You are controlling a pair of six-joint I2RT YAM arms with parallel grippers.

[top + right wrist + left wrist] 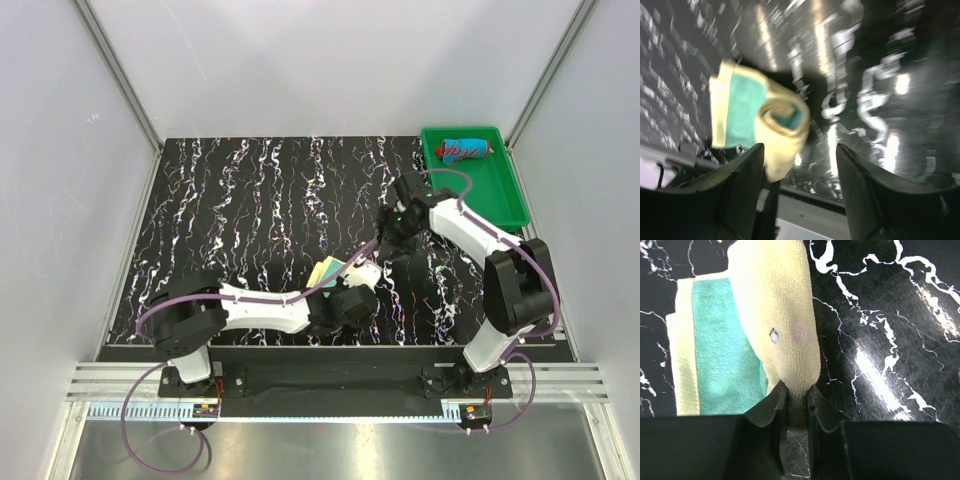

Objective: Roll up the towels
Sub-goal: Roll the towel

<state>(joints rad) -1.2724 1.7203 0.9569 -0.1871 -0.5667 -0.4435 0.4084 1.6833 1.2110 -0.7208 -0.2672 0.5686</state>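
The pale yellow towel with teal-green patches (pixel 328 270) lies near the table's front middle, partly rolled. In the left wrist view the roll (pixel 782 315) runs away from the jaws, with the flat teal part (pixel 725 350) to its left. My left gripper (pixel 797 392) is shut on the near end of the roll; it also shows in the top view (pixel 352 287). My right gripper (pixel 390 240) is open and empty, a little behind the towel. Its blurred view shows the roll's far end (pixel 782 120) ahead of its left finger. The blue towel with red blotches (pixel 465 150) lies rolled in the green tray.
The green plastic tray (pixel 500 195) stands at the back right corner. The table top (pixel 250 210) is black with white marbling. White walls with metal rails close in the left, back and right sides.
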